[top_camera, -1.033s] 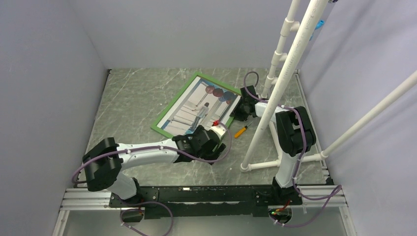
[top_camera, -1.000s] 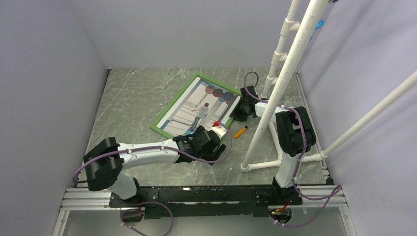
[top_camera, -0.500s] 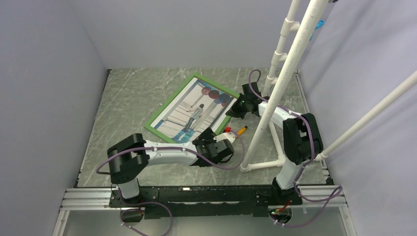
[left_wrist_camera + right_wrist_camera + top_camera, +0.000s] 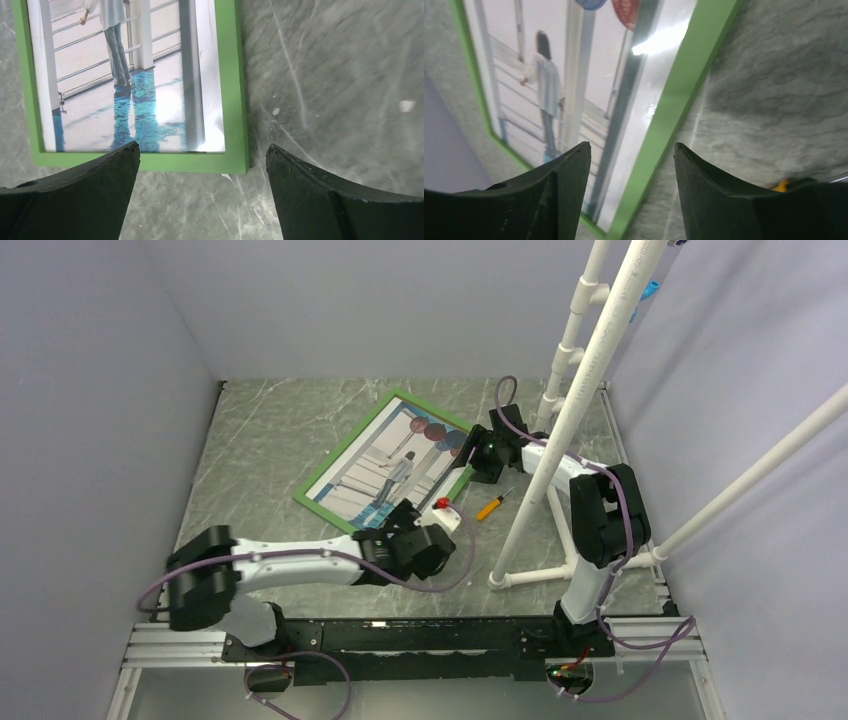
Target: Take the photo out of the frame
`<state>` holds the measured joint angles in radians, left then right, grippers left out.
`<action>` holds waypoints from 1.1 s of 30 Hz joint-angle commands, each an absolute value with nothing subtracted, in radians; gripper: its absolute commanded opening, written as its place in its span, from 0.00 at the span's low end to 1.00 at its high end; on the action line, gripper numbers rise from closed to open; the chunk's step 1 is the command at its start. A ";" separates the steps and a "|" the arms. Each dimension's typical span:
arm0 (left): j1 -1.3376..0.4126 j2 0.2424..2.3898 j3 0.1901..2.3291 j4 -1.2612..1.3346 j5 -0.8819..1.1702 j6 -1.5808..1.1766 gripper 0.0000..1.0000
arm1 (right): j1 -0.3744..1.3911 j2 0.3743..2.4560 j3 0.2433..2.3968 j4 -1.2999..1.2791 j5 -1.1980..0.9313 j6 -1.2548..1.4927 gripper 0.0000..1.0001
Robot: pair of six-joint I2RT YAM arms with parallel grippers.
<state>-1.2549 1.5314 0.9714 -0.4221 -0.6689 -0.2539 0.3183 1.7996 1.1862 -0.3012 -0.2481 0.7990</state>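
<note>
**Frame and photo.** The frame [image 4: 322, 511] lies face up on the table [image 4: 260, 440], turned diagonally. The photo [image 4: 395, 465] sits inside it, so nothing has been removed yet. The back faces down and cannot be reached as it lies.

**Left gripper** [image 4: 432, 523]. It is released, with its jaws spread wide and nothing between them, and it hangs over the frame's near corner. The wrist view shows that corner between the two fingers. *Risk:* a finger coming down on the bright reflective patch over the photo could scratch or crack the cover. A finger landing outside the corner would only push the frame along the smooth table.

**Right gripper** [image 4: 478, 455]. It is also released and empty, and its jaws straddle the frame's far-right green rail. Whether they touch it cannot be told. *Risk:* the rail is thin and lies flat, so closing on it may let it slip out. Lifting that side alone would probably pivot the frame about the opposite edge and drag it off the left gripper's line.

**Screwdriver** [image 4: 490, 507]. It lies just beside the frame, between the two grippers. *Risk:* a sliding frame could ride up on it.

**Pipe** [image 4: 545, 440]. It stands close to the right forearm. *Risk:* swinging that arm outward could strike it or catch the cable.
</note>
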 commanded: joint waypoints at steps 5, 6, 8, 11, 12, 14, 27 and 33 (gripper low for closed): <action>-1.126 1.297 0.875 -0.367 -0.415 -0.369 0.99 | 0.313 1.886 1.320 -0.427 -0.038 0.731 0.72; -1.101 1.280 0.870 -0.368 -0.380 -0.380 0.99 | 0.313 1.894 1.334 -0.446 -0.009 0.738 0.73; -1.062 1.246 0.859 -0.371 -0.333 -0.408 0.99 | 0.319 1.911 1.360 -0.484 0.058 0.756 0.74; -1.013 1.190 0.829 -0.342 -0.278 -0.425 0.99 | 0.345 1.954 1.420 -0.534 0.143 0.762 0.75; -0.997 1.168 0.810 -0.326 -0.257 -0.424 0.99 | 0.348 1.973 1.438 -0.544 0.151 0.765 0.75; -0.964 1.147 0.784 -0.289 -0.229 -0.415 0.98 | 0.350 2.009 1.464 -0.555 0.150 0.774 0.74; -0.939 1.207 0.750 -0.151 -0.161 -0.403 0.96 | 0.382 2.119 1.594 -0.665 0.280 0.771 0.37; -0.950 1.320 0.806 -0.111 -0.169 -0.333 0.99 | 0.379 2.089 1.632 -0.689 0.225 0.802 0.00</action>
<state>-0.9413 1.2530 0.7563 -0.1761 -0.1757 -0.3786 0.3763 2.1071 1.5822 -0.6159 0.2298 0.8001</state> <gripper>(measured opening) 0.985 0.068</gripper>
